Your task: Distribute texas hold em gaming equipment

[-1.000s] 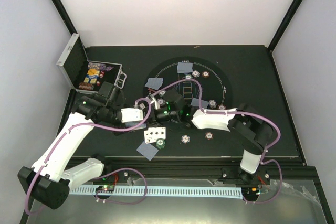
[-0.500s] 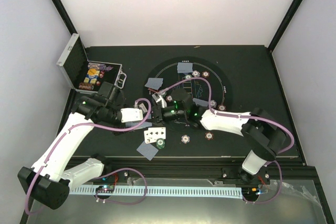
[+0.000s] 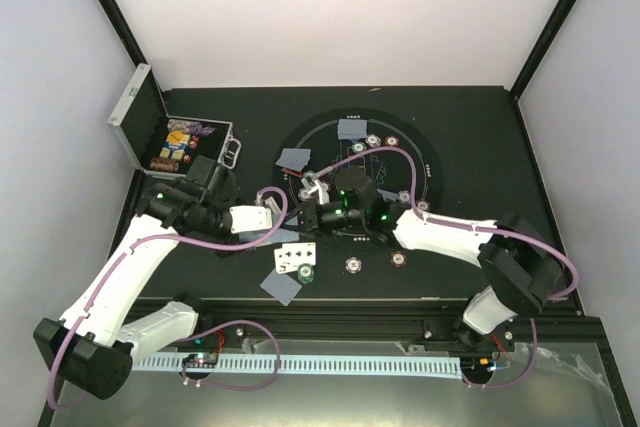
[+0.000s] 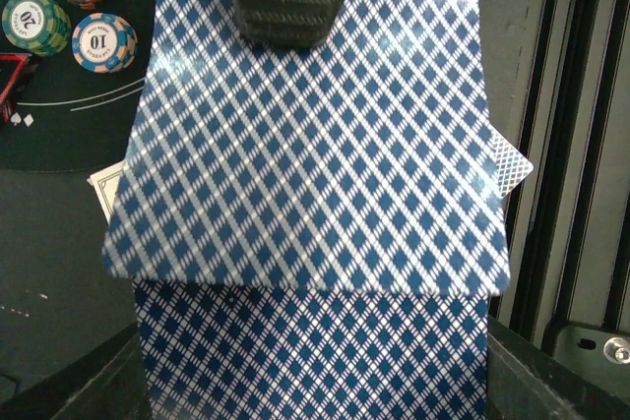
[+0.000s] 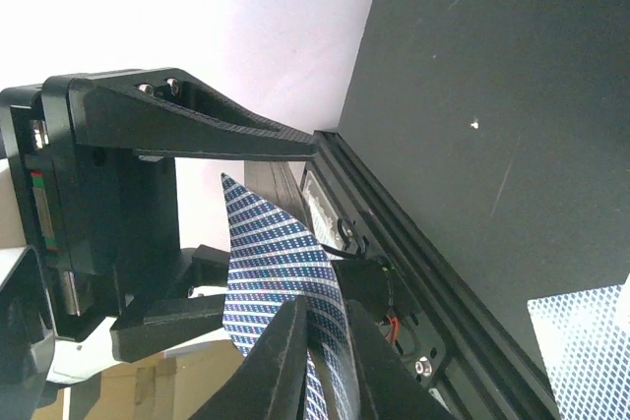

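The left gripper (image 3: 272, 209) clamps the deck (image 4: 315, 194) beside the mat's (image 3: 322, 139) near-left rim, with the right gripper (image 5: 323, 346) seemingly pinching its top card (image 5: 276, 263), so a skewed pull could drag extra cards loose.

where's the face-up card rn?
Top view, left of centre: the face-up card lies just off the mat's near-left rim, a green chip beside its near-right corner.

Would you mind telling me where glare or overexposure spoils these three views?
Left wrist view: the held cards fill the frame, glare washing out their top right corner. Right wrist view: the white wall is blown out, yet the card is crisp. Top view: even light, no glare, though the black mat swallows detail.
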